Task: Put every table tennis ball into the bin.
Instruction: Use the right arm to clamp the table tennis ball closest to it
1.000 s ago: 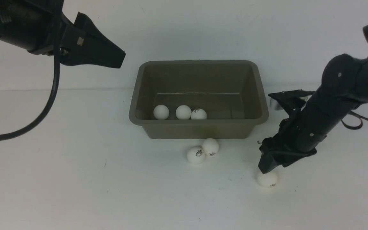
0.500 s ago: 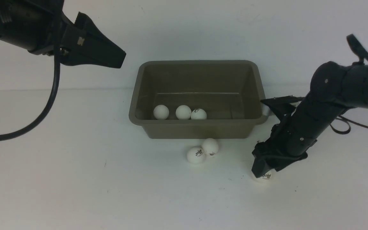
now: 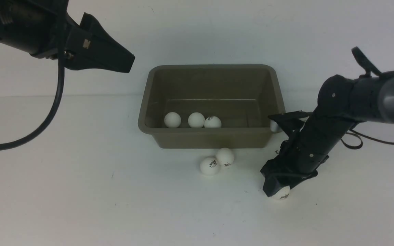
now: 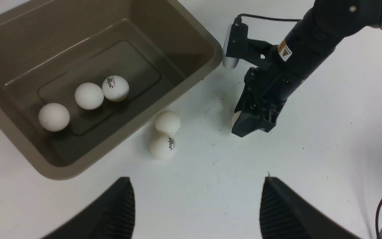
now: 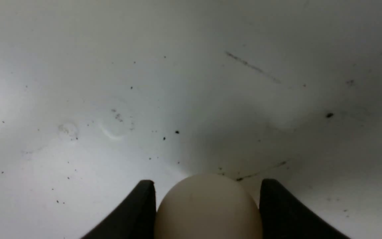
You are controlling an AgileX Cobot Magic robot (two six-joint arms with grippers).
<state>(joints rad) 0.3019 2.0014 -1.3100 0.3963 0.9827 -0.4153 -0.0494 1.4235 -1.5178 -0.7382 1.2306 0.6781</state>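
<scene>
The taupe bin (image 3: 210,132) stands at mid-table with three table tennis balls (image 3: 196,120) inside along its near wall. Two more balls (image 3: 210,166) lie touching just in front of the bin. My right gripper (image 3: 276,191) is down at the table, right of that pair, shut on another white ball (image 3: 283,193). In the right wrist view the ball (image 5: 207,209) fills the gap between both fingers (image 5: 138,212). My left gripper (image 4: 196,199) is open and empty, held high to the left of the bin (image 4: 211,49).
A black cable (image 3: 51,112) hangs from my left arm at the left. My right arm's camera bracket (image 3: 286,119) sits close to the bin's right rim. White tabletop lies all around the bin.
My right gripper has moved left and come down over the ball on the table, and its fingers now hold that ball. The left arm and the other balls have not moved.
</scene>
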